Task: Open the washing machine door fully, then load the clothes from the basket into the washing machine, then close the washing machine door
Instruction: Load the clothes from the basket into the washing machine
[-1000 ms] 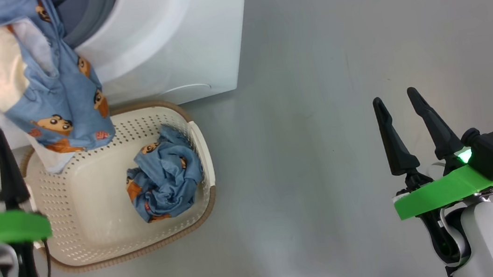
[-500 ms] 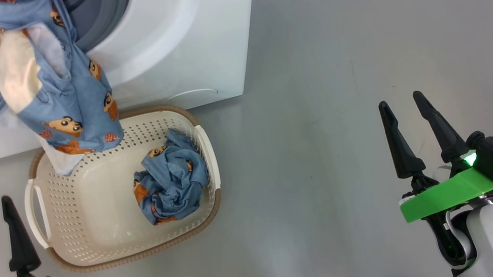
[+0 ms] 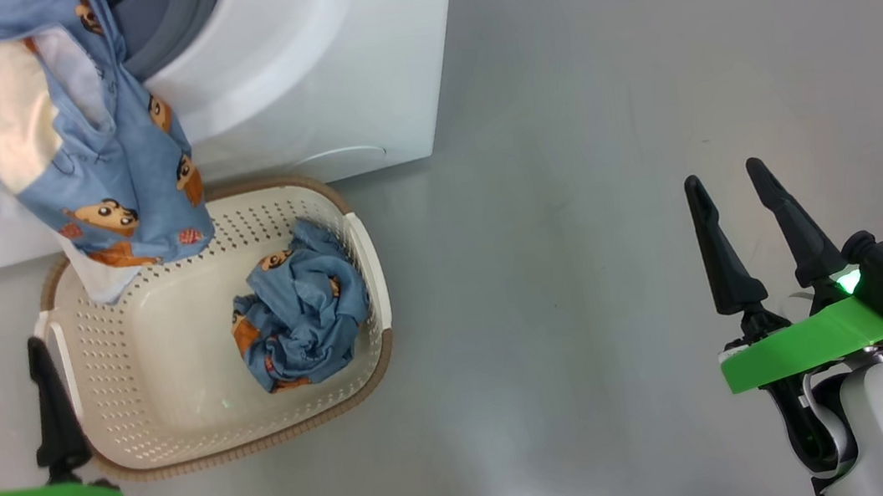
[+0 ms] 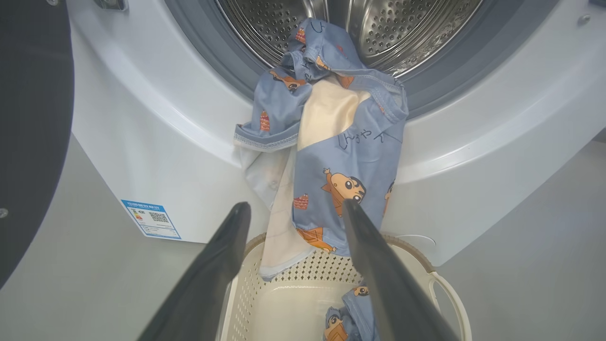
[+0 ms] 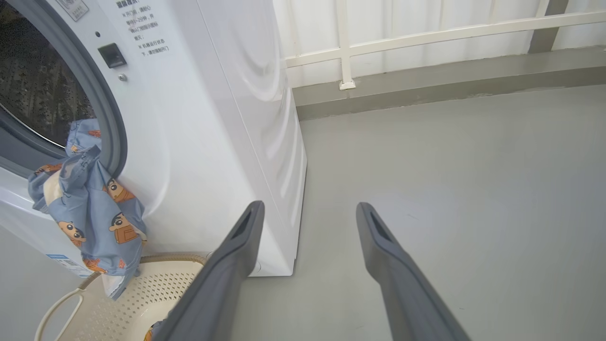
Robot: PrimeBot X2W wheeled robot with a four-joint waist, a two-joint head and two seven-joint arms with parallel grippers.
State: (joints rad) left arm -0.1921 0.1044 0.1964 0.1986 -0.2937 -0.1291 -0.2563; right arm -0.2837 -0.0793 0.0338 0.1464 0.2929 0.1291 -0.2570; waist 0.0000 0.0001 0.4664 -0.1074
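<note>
The floor [image 3: 610, 177] is smooth, glossy grey and bare. In the right wrist view it ends at 12 o'clock against a white panelled wall [image 5: 426, 28] with a grey skirting. The big white front-loading washing machine [image 3: 317, 61] stands at 11 o'clock in the head view. Its black-rimmed round door [image 4: 33, 118] is swung open at 9 o'clock in the left wrist view.

One light-blue, cartoon-boy-printed, cream-lined garment [image 3: 93, 156] hangs out of the perforated steel drum [image 4: 402, 28] over the grey gasket. Its lower end reaches into the cream perforated plastic basket with a brown rim [image 3: 174, 399], which sits on the floor touching the machine front. A second crumpled blue bundle [image 3: 298, 316] lies inside the basket at its 3 o'clock side.

The left gripper [image 3: 0, 357] at 8 o'clock and the right gripper [image 3: 723, 173] at 4 o'clock both have their jaws spread and hold nothing.

Compared with one second ago, the left gripper has dropped from 9 o'clock to 8 o'clock. The clothes, the basket and the right gripper are practically unchanged.
</note>
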